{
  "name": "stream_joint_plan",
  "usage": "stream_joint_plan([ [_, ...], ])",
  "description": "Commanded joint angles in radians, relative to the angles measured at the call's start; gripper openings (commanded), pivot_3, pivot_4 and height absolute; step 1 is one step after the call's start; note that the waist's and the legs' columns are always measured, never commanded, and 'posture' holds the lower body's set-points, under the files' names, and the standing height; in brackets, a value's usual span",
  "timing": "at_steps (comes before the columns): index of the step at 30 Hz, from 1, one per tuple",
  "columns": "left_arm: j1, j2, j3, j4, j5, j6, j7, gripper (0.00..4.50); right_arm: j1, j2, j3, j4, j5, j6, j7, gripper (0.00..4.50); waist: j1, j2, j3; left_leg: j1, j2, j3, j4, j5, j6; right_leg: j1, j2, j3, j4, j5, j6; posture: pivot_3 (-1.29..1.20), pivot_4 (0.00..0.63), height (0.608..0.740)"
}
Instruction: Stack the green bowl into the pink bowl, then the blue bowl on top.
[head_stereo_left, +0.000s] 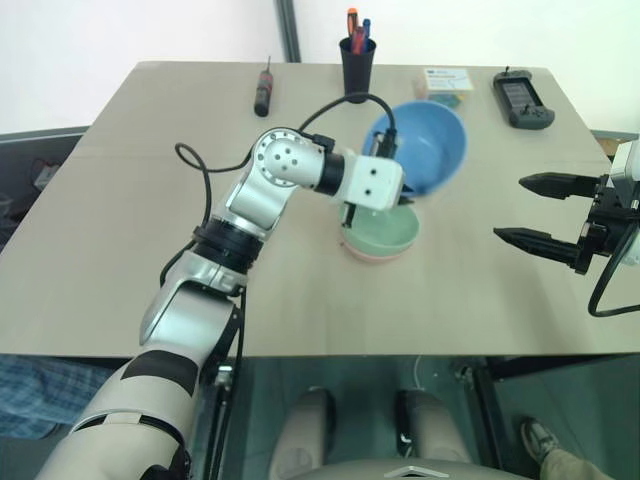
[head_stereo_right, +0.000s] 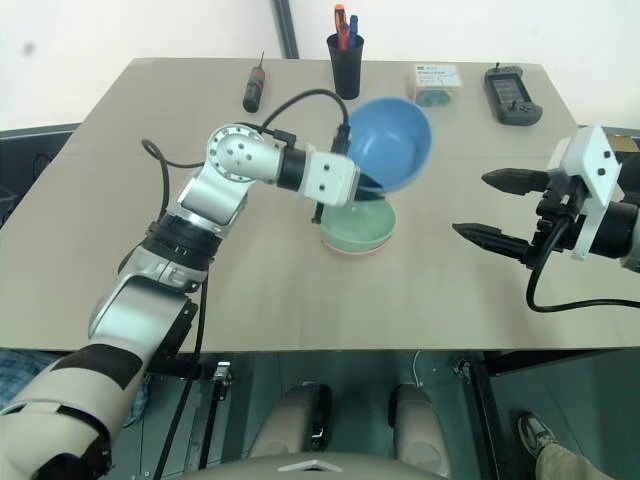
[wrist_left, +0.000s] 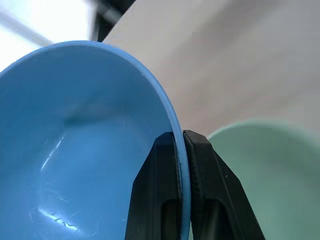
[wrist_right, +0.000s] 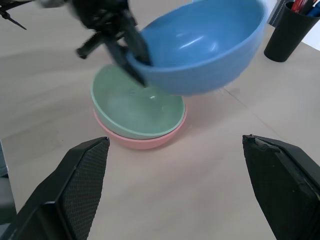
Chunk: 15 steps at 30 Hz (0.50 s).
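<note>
The blue bowl (head_stereo_right: 390, 143) hangs tilted in the air over the middle of the desk (head_stereo_right: 300, 290), pinched at its rim by my left tool (wrist_left: 181, 165), whose two fingers are clamped tight with the rim between them. It sits above and slightly behind the green bowl (head_stereo_right: 358, 225), overlapping its far edge from my head camera, and I cannot tell from there whether the two touch; from the right wrist camera I see the blue one lifted clear, its outline a little smeared. The green bowl rests nested in the pink bowl (wrist_right: 145, 141), and only a thin salmon band of the pink one shows under it, the rest being covered. My left forearm and wrist housing hide the near left part of the blue bowl's rim and a bit of the green bowl.

My right tool (head_stereo_right: 488, 205) stands wide, holding nothing, off to the right of the stack and well apart from it, fingers pointing toward the bowls.

Along the far edge of the desk I make out a screwdriver (head_stereo_right: 253, 88), a black pen cup (head_stereo_right: 345, 50) with pens, a small box (head_stereo_right: 436, 82) whose print is too small to read, and a black handheld device (head_stereo_right: 511, 94)
</note>
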Motion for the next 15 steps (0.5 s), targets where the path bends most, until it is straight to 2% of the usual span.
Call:
stream_joint_plan([
  [1, 0.011, 0.043, 0.006, -0.094, -0.045, 0.025, -0.076, 0.02, 0.004, -0.019, -0.035, -0.03, 0.009, -0.011, -0.005, 4.5, -0.002, 0.0, 0.0, 0.0, 0.0, 0.0, 0.0, 0.0, 0.0, 0.0, 0.0, 0.0, 0.0, 0.0, 0.0, 0.0, 0.15, 0.74],
  [7, 0.038, 0.108, -0.001, -0.171, -0.074, 0.064, -0.173, 0.02, 0.017, -0.013, -0.035, -0.027, 0.002, -0.021, -0.011, 4.5, 0.001, 0.0, 0.0, -0.001, 0.0, 0.0, 0.002, 0.0, 0.0, 0.0, 0.0, 0.0, 0.0, 0.0, 0.0, 0.0, 0.15, 0.74],
  [9, 0.047, 0.113, 0.006, -0.182, -0.076, 0.07, -0.173, 0.79, 0.015, -0.01, -0.028, -0.023, -0.002, -0.026, -0.013, 4.5, 0.001, 0.0, 0.0, -0.001, 0.0, 0.0, 0.002, 0.0, 0.0, 0.0, 0.0, 0.0, 0.0, 0.0, 0.0, 0.0, 0.15, 0.74],
  [11, 0.046, 0.117, 0.005, -0.187, -0.064, 0.073, -0.169, 1.34, 0.011, -0.009, -0.022, -0.017, -0.005, -0.031, -0.013, 4.5, 0.003, 0.0, 0.0, -0.001, 0.0, -0.001, 0.002, 0.0, 0.0, 0.0, 0.0, 0.0, 0.0, 0.0, 0.0, 0.0, 0.15, 0.74],
  [12, 0.046, 0.119, 0.005, -0.189, -0.058, 0.075, -0.163, 1.89, 0.009, -0.01, -0.02, -0.014, -0.006, -0.033, -0.012, 4.5, 0.003, 0.0, 0.0, -0.001, 0.0, -0.001, 0.003, 0.0, 0.0, 0.001, 0.0, 0.0, 0.0, 0.0, 0.0, 0.0, 0.15, 0.74],
  [15, 0.046, 0.121, 0.007, -0.186, -0.043, 0.076, -0.144, 3.12, 0.006, -0.008, -0.013, -0.005, -0.009, -0.041, -0.011, 4.5, 0.003, 0.0, 0.0, -0.001, 0.0, -0.001, 0.003, 0.0, 0.0, 0.001, 0.0, 0.0, 0.0, 0.0, 0.0, 0.0, 0.15, 0.74],
])
